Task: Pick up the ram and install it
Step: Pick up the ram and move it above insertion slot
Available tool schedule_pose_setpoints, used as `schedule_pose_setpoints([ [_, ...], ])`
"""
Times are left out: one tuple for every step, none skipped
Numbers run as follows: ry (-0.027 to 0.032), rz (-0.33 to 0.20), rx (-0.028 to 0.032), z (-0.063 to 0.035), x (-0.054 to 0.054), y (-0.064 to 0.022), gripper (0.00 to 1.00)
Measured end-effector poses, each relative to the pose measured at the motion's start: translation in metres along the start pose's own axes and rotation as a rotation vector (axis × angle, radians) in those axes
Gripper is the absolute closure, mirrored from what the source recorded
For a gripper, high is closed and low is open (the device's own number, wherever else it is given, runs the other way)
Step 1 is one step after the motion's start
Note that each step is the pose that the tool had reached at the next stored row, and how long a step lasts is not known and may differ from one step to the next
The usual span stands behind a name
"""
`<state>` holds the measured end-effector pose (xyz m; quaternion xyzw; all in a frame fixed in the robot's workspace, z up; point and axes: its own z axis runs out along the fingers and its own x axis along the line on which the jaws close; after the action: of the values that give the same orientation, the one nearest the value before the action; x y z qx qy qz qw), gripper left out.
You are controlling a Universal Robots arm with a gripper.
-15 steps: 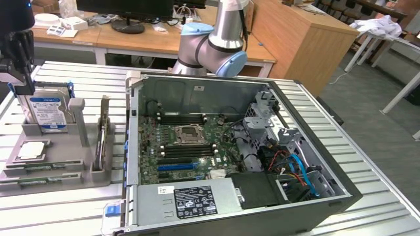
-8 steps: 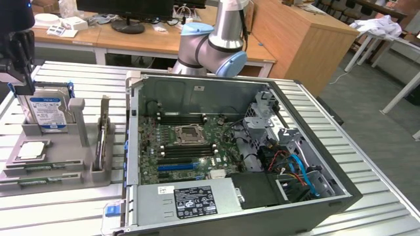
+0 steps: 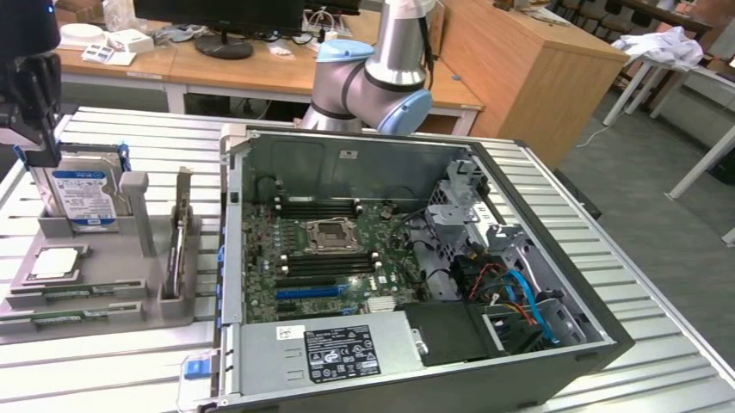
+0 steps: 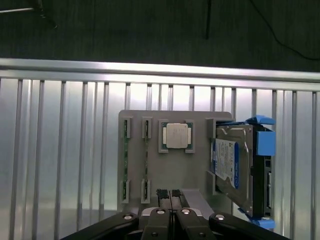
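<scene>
Here, ram (image 4: pixel 145 165) nr closed fingers (image 4: pixel 161 195), apart.

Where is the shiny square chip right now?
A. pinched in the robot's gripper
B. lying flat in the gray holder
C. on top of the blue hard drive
B: the square chip lies flat in the gray holder, beside the upright hard drive, and the gripper is shut with nothing in it.
</scene>
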<state>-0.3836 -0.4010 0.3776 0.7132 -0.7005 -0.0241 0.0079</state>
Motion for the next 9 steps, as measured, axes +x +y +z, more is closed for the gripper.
schedule_pose_setpoints([
  [0.0000, 0.000, 0.0000, 0.0000, 0.001, 0.0000, 0.89],
  [0.0000, 0.000, 0.0000, 0.0000, 0.002, 0.0001, 0.89],
  [0.0000, 0.000, 0.0000, -0.0001, 0.004, 0.0001, 0.89],
  [0.0000, 0.000, 0.0000, -0.0001, 0.005, 0.0001, 0.89],
  [0.0000, 0.000, 0.0000, -0.0002, 0.007, 0.0001, 0.89],
  [0.0001, 0.000, 0.0000, -0.0002, 0.009, 0.0001, 0.89],
  [0.0000, 0.000, 0.0000, -0.0002, 0.010, 0.0002, 0.89],
  [-0.0001, 0.000, 0.0001, -0.0002, 0.012, 0.0002, 0.89],
  [0.0000, 0.000, 0.0001, -0.0002, 0.013, 0.0003, 0.89],
])
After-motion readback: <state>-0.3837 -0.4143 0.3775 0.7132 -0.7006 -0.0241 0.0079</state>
